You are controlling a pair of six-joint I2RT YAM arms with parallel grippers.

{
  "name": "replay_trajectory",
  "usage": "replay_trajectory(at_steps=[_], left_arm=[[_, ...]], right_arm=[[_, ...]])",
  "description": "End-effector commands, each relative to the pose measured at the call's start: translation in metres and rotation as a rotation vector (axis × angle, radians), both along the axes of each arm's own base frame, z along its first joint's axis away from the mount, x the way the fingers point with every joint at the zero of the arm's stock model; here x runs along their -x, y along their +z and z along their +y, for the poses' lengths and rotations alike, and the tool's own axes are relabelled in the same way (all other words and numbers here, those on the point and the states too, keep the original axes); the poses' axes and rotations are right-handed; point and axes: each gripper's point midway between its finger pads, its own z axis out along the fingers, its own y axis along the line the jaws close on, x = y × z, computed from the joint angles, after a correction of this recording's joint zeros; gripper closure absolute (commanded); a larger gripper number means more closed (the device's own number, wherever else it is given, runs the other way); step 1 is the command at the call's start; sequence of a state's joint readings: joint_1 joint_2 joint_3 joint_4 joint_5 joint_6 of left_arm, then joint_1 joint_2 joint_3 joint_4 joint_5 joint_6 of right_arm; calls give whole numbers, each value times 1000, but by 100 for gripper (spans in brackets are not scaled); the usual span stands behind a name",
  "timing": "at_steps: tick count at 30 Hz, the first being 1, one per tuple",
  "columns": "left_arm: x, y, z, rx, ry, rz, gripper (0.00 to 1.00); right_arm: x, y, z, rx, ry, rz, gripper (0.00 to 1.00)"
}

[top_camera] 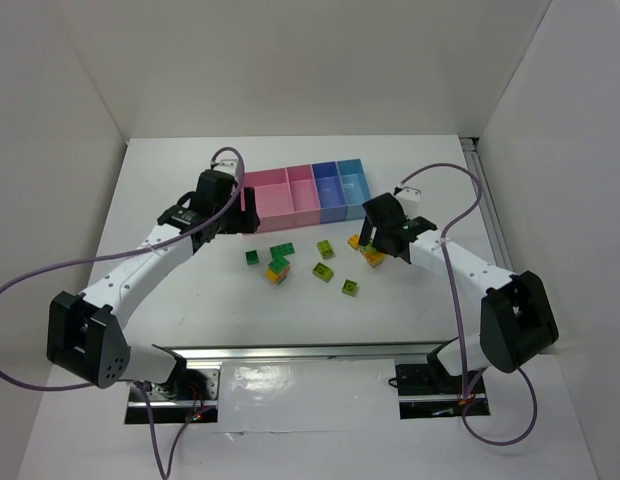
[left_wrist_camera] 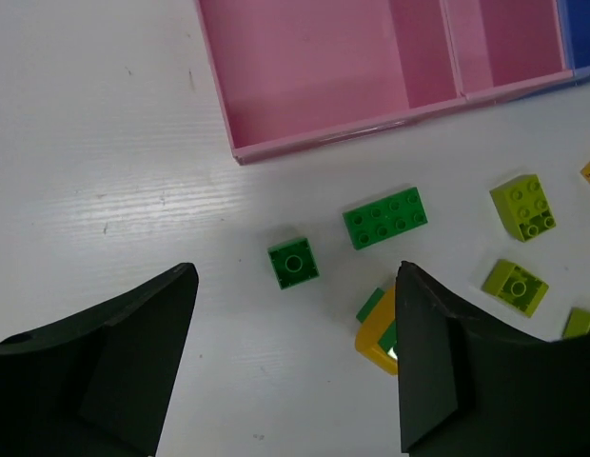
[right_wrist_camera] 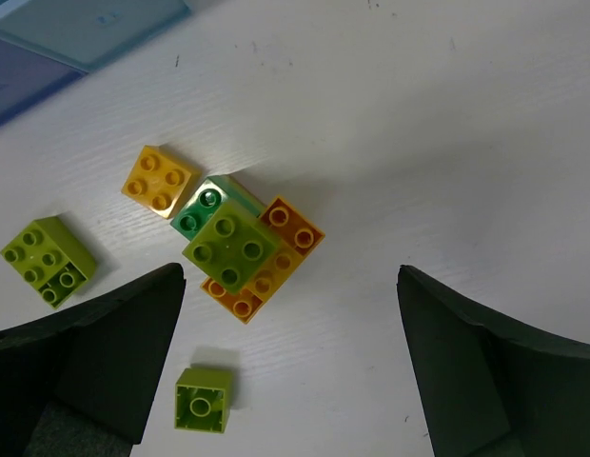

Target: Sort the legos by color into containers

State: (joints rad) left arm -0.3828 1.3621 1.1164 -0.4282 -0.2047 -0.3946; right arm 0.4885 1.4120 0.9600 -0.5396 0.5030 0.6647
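The legos lie loose on the white table in front of the row of containers [top_camera: 273,200], pink at the left, then purple-blue [top_camera: 327,186] and light blue [top_camera: 354,181]. My left gripper [top_camera: 233,222] is open and empty, above a small dark green brick [left_wrist_camera: 294,262], a long dark green brick [left_wrist_camera: 385,217] and an orange-yellow and green stack [left_wrist_camera: 376,333]. My right gripper [top_camera: 375,240] is open and empty over a stack [right_wrist_camera: 243,252] of lime, dark green and orange bricks. An upside-down lime brick [right_wrist_camera: 203,400] lies between its fingers.
A pink bin [left_wrist_camera: 324,138] is just beyond the left gripper. Two lime bricks [left_wrist_camera: 524,206] [left_wrist_camera: 515,286] lie to its right. A single yellow brick [right_wrist_camera: 159,179] and a lime brick [right_wrist_camera: 48,259] lie left of the right gripper's stack. White walls enclose the table.
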Motion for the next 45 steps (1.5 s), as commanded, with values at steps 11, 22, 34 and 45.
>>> replay_trajectory(at_steps=[11, 22, 34, 45], left_arm=[[15, -37, -15, 66, 13, 172, 2], [14, -88, -15, 98, 50, 305, 11], [8, -124, -7, 40, 165, 379, 25], [9, -144, -17, -23, 178, 410, 55]], right_arm=[[-3, 11, 13, -70, 10, -71, 0], [1, 17, 9, -45, 21, -85, 0], [-5, 15, 16, -53, 32, -70, 0], [-8, 15, 21, -38, 49, -53, 0]])
